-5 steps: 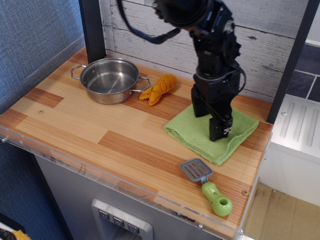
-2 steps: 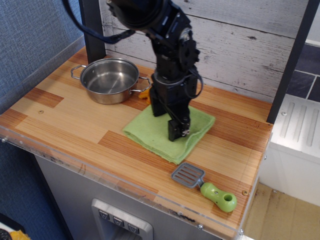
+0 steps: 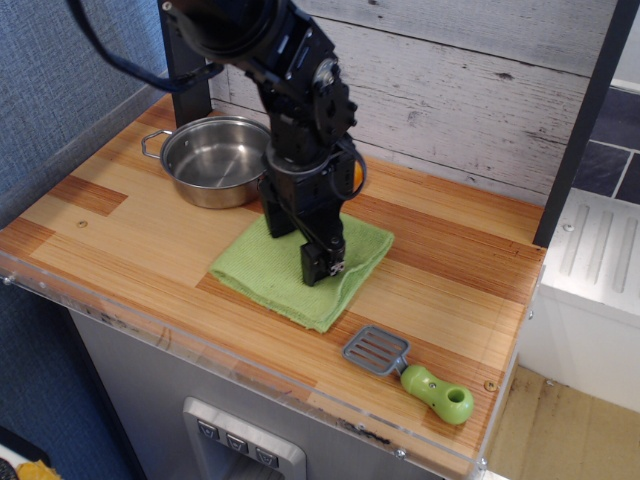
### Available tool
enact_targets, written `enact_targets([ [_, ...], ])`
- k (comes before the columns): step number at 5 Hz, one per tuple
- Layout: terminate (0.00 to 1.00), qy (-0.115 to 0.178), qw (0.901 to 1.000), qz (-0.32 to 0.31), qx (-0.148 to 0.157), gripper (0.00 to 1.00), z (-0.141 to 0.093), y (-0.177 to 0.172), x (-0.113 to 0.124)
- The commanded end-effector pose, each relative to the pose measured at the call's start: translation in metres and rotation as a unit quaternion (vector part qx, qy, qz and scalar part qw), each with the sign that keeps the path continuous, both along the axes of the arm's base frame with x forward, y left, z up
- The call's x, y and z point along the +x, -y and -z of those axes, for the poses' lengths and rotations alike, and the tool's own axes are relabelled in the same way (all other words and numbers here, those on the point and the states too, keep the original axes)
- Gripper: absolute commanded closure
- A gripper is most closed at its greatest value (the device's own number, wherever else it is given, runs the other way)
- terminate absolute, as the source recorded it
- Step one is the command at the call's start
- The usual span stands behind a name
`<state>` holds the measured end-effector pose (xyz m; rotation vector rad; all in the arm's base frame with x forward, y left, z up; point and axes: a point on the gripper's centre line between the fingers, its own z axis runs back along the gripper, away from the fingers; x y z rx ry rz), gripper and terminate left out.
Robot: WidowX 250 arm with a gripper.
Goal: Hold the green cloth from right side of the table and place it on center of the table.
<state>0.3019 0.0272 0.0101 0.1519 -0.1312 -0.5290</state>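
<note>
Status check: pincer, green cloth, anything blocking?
Pincer down on the green cloth, grip state unclear. Cloth flat near table center, right of the steel pot. Spatula sits apart at front right, nothing blocking.

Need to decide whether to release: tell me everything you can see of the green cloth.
The green cloth is light green, textured, folded roughly square and lying flat on the table, about mid-counter. The gripper presses down on its middle; how its jaws stand cannot be told. The near corner points toward the spatula without touching it. Its far edge lies close to the steel pot.
</note>
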Motion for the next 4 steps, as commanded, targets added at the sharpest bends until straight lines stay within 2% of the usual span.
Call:
enact_targets([
  [1,0.0,0.002,0.9991,-0.041,0.009,0.0,-0.0094,-0.0209,-0.0251],
  [4,0.0,0.003,0.9972,-0.074,0.012,0.0,-0.0152,-0.0307,-0.0267],
])
